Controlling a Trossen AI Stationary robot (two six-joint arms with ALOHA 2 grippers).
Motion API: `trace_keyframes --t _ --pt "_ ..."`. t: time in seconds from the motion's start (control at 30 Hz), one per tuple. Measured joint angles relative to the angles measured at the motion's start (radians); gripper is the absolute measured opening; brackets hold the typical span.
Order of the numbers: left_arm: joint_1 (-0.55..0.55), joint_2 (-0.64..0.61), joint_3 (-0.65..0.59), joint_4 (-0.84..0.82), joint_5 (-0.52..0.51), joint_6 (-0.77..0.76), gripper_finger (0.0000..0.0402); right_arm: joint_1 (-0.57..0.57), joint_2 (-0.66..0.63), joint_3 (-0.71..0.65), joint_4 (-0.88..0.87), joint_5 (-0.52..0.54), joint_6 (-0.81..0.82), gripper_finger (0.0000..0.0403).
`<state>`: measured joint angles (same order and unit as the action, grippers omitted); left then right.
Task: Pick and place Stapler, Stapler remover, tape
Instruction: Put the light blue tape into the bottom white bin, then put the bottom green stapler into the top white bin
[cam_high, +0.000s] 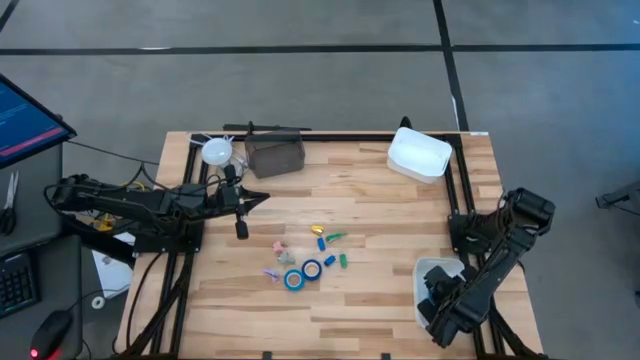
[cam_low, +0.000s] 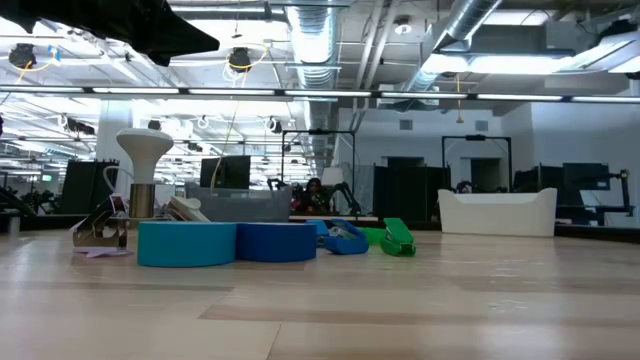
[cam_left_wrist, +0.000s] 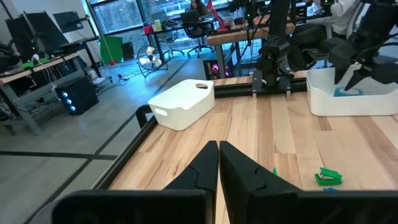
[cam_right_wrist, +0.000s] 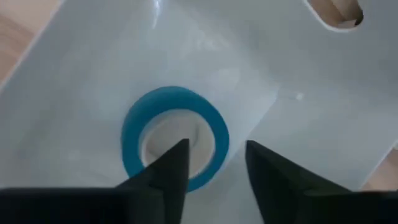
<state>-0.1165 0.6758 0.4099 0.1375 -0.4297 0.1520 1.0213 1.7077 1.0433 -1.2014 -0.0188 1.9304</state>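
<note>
Both wrist views show tape (cam_right_wrist: 175, 134) inside bin (cam_right_wrist: 74, 74).

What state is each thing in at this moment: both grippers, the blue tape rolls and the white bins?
Left gripper: shut, empty, above the table.
Right gripper: open, over the bin's tape roll.
Blue tape roll with white core: lying flat inside the white plastic bin.
Two blue tape rolls: flat on the wooden table, side by side.
Far white bin: upright.
</note>
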Motion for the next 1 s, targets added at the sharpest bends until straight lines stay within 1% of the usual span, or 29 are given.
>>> trace_keyframes --t 0.1,0.23,0.3,0.43,0.53,0.63,0.73,0.83,0.9,1.0 --pt "0.0 0.0 0.0 0.0 0.0 0.0 0.0008 -0.015 -0.015 0.0 -0.033 0.001 -0.033 0.0184" --pt "0.0 0.0 0.0 0.0 0.0 0.0 0.0008 -0.07 -0.08 0.0 -0.067 0.015 -0.119 0.0195" --pt "0.0 0.0 0.0 0.0 0.0 0.0 0.0008 -0.106 -0.124 0.0 -0.075 0.056 -0.172 0.019" --pt "0.0 0.0 0.0 0.0 0.0 0.0 0.0008 -0.186 -0.213 0.0 -0.05 0.2 -0.301 0.0168" --pt "0.0 0.0 0.0 0.0 0.0 0.0 0.0008 -0.255 -0.26 0.001 0.018 0.306 -0.445 0.015" --pt "0.0 0.0 0.0 0.0 0.0 0.0 0.0008 -0.333 -0.286 0.001 0.109 0.366 -0.568 0.0133" --pt "0.0 0.0 0.0 0.0 0.0 -0.001 0.0008 -0.424 -0.289 0.001 0.202 0.36 -0.591 0.0119" --pt "0.0 0.0 0.0 0.0 0.0 -0.002 0.0008 -0.506 -0.268 0.001 0.313 0.302 -0.584 0.0112" --pt "0.0 0.0 0.0 0.0 0.0 -0.003 0.0008 -0.547 -0.234 0.001 0.383 0.252 -0.606 0.0111" --pt "0.0 0.0 0.0 0.0 0.0 -0.003 0.0008 -0.583 -0.18 0.001 0.454 0.226 -0.649 0.0111"
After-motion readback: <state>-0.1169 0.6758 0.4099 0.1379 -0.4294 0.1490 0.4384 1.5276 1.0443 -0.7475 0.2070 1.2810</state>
